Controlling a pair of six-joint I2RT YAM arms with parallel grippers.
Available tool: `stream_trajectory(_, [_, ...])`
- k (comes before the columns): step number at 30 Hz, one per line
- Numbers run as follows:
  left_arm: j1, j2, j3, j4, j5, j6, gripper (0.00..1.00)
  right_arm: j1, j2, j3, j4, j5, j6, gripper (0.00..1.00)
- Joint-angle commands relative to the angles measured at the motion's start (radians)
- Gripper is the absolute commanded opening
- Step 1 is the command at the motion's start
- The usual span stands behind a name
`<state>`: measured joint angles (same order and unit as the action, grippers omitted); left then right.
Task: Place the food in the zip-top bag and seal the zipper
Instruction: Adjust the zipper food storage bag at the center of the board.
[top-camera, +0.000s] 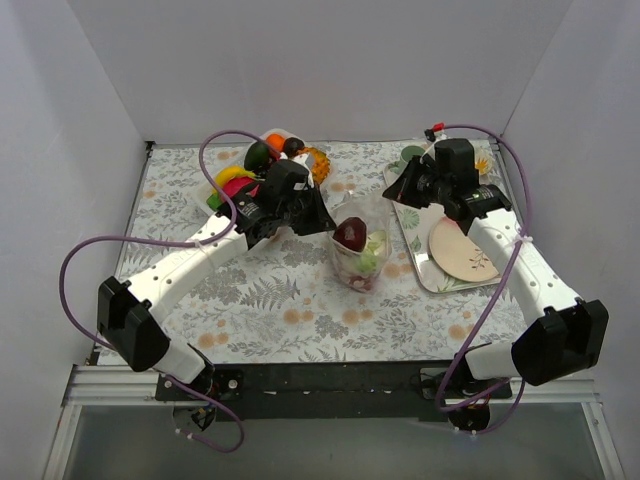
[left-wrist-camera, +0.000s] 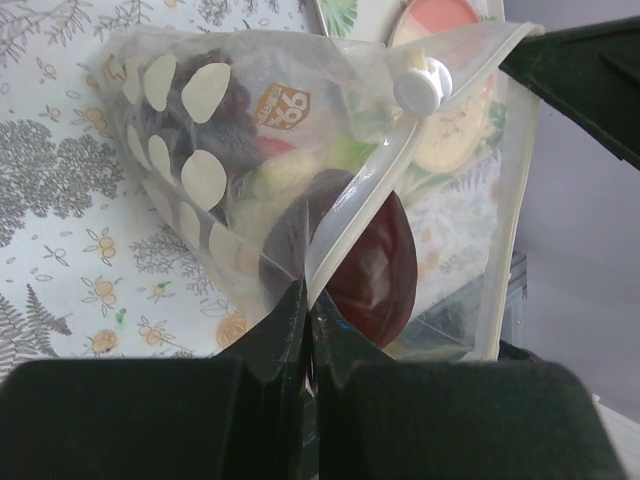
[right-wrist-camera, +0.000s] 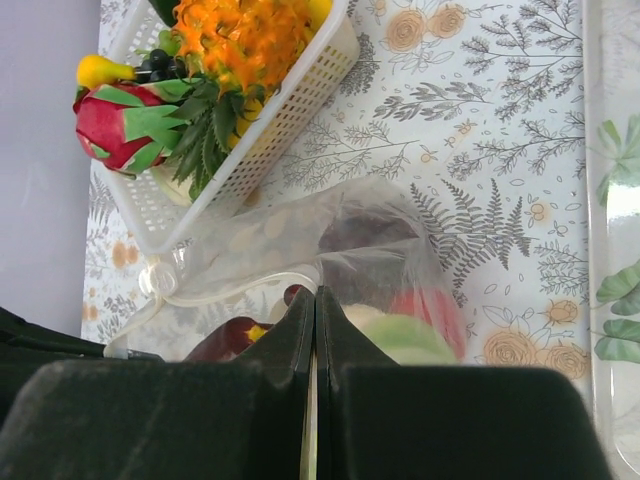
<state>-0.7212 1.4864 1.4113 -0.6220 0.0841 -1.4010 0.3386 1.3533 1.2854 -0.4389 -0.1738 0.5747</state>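
Left gripper (left-wrist-camera: 305, 297) and right gripper (right-wrist-camera: 315, 300) are both clenched on the zip-top bag (top-camera: 362, 262) mouth. Food (top-camera: 350, 234) is inside; the zipper (left-wrist-camera: 365, 190) looks unsealed, so sealing's left.

**Robot-manipulation test cell, laboratory setting.** Plain white panel walls (top-camera: 300, 60) enclose the table (top-camera: 290, 290) on three sides, and a fern-and-flower printed cloth covers it. Two arms, left (top-camera: 190, 265) and right (top-camera: 520, 265), trail purple cables (top-camera: 70, 265) and are bolted to a black rail (top-camera: 330, 380) along the near edge. Toy fruit (right-wrist-camera: 240, 40) fills a white basket (right-wrist-camera: 290, 105) at the far edge: staged props, not groceries.
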Motion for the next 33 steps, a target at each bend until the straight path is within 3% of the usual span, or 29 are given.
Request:
stream_trajectory(1, [-0.004,-0.080,-0.014,0.016,0.072,-0.065,0.00,0.002,-0.020,-0.021,0.081,-0.046,-0.006,0.01])
stream_trajectory(6, [0.011,-0.019,0.109,-0.059,-0.036,-0.056,0.00,0.092,-0.005,-0.026,0.095,-0.056,0.008,0.01])
stream_trajectory(12, [0.012,0.044,0.123,0.001,-0.041,-0.134,0.00,0.207,-0.035,-0.092,0.134,-0.038,0.031,0.01])
stream_trajectory(22, [0.009,-0.061,-0.018,0.021,-0.050,-0.214,0.00,0.112,-0.019,-0.020,0.080,-0.030,-0.025,0.01])
stream_trajectory(26, [0.003,-0.142,-0.046,0.001,-0.053,-0.240,0.00,0.111,0.018,0.026,0.078,-0.047,-0.022,0.01])
stream_trajectory(33, [-0.035,-0.155,-0.070,0.002,-0.041,-0.265,0.00,0.122,0.038,0.054,0.092,-0.072,0.005,0.01])
